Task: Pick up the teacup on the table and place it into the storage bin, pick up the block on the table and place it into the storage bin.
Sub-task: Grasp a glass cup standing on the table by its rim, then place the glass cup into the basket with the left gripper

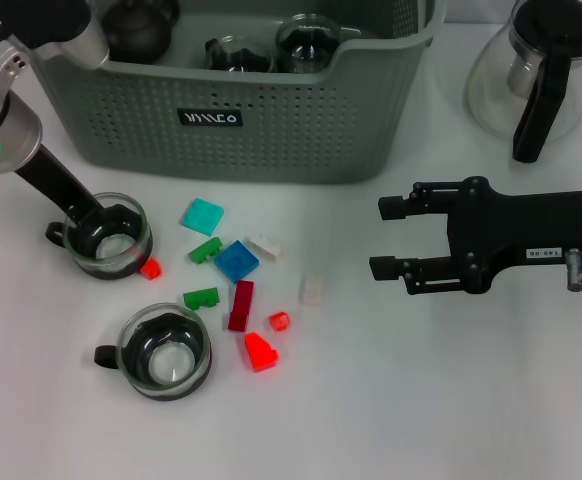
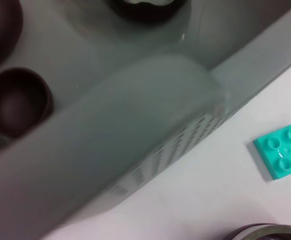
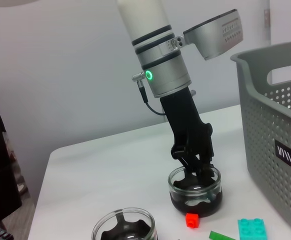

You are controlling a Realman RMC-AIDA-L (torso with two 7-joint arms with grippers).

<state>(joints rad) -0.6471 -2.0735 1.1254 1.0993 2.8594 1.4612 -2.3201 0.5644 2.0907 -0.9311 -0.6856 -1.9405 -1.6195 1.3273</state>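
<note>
Nearest teacup (image 1: 165,352) is waiting while the left gripper (image 1: 99,222) is grasping the far teacup (image 1: 111,240); lift straight, clearing the storage bin (image 1: 271,120) rim, right gripper (image 1: 396,238) fingers spread idle.

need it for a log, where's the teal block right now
In the head view the teal block lies on the table left of centre, just in front of the storage bin.

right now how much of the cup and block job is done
Partly. The storage bin already holds several glass cups. In hand: the left end effector reaches down into a teacup that sits on the table. Left: a second teacup nearer the robot and all the scattered blocks, such as the teal block. The right end effector hovers open and empty.
</note>
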